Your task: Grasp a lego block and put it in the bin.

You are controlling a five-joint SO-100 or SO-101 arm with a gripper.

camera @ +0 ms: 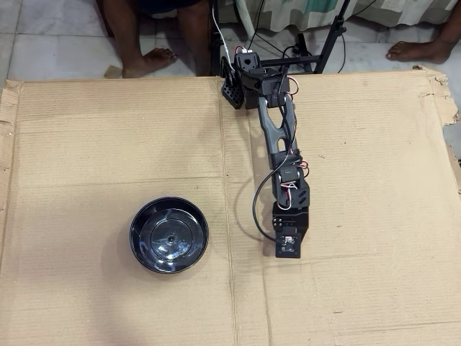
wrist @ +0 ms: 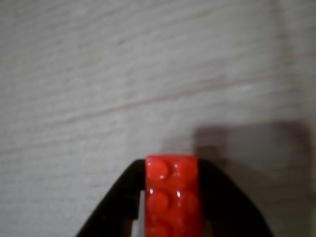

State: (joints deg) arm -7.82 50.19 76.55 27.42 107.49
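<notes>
No readable text, labels, brands or numbers, neither in wrist view nor overhead view

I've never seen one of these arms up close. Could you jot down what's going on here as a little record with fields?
surface: brown cardboard sheet
arm: black, reaching across the cardboard in the overhead view
gripper: shut on the lego block
lego block: red, studs up, between the black fingers in the wrist view
bin: black bowl, empty, left of the arm in the overhead view
block in bin: not yet

In the overhead view, the bin point(camera: 169, 235) sits on the cardboard point(camera: 86, 144), left of the arm point(camera: 277, 137).
</notes>
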